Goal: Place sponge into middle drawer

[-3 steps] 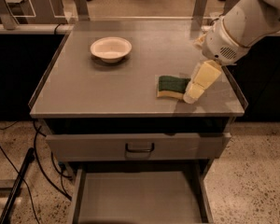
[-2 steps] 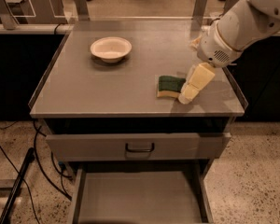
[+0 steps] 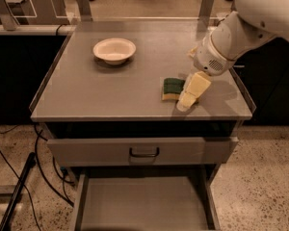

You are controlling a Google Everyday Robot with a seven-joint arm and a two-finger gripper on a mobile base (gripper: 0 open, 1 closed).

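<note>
Two drawers show below the bench (image 3: 111, 93). The upper one is closed, a flat grey front (image 3: 86, 151) with a black loop handle (image 3: 144, 152). The middle drawer (image 3: 144, 207) stands pulled out beneath it, a wide shallow grey metal tray with a flat floor and thin side walls; its front panel lies outside my view.

Task item: the sponge (image 3: 172, 88) lies flat on the bench top near the right front corner, not in the drawer. It is a small rectangle with its dark green scrub face up and a band of yellow foam showing along the near edge.

Claw (image 3: 190, 92): cream-coloured, blocky, angled down and to the left, with its tip a little above the bench just beside the sponge's right edge. Contact with the sponge looks likely, but I cannot confirm it, and I cannot tell whether the claw is released or clenched.

Arm (image 3: 253, 13): a smooth white rounded shell enters from the upper right; the wrist housing carries a patch of small dots like a grille.

Bench top: dull grey sheet metal, smooth, with a raised lip along its sides. A shallow round off-white bowl (image 3: 114, 50) sits toward the rear left, well apart from the sponge.

Floor (image 3: 260, 186): speckled, with black cables (image 3: 38, 170) trailing at the left.
</note>
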